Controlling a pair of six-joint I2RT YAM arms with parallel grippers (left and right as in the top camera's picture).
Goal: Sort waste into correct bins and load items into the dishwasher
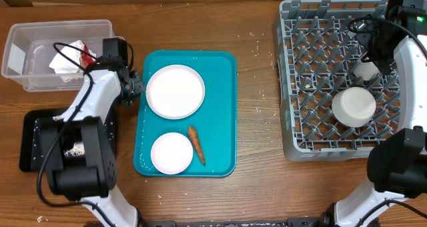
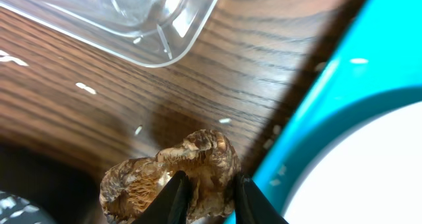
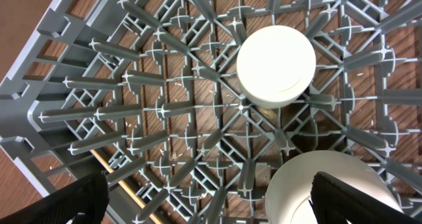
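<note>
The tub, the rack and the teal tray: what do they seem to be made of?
Tub: clear, glossy plastic by its look; one sees through its walls. Rack: grey plastic, matt, moulded into lattice and pegs. Teal tray: probably plastic, smooth with slight sheen and rounded corners.

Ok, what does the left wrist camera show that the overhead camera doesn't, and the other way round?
Only the left wrist view: the brown crumbly lump pinched in the left tool, just off the teal tray; overhead, the tool covers it. Only overhead: the grey dish rack holding a bowl and a small cup, the carrot and small bowl on the teal tray, the black tray, the crumpled paper in the clear tub. Both: the tub's corner, the teal tray, the large plate, the wooden table with scattered rice grains.
</note>
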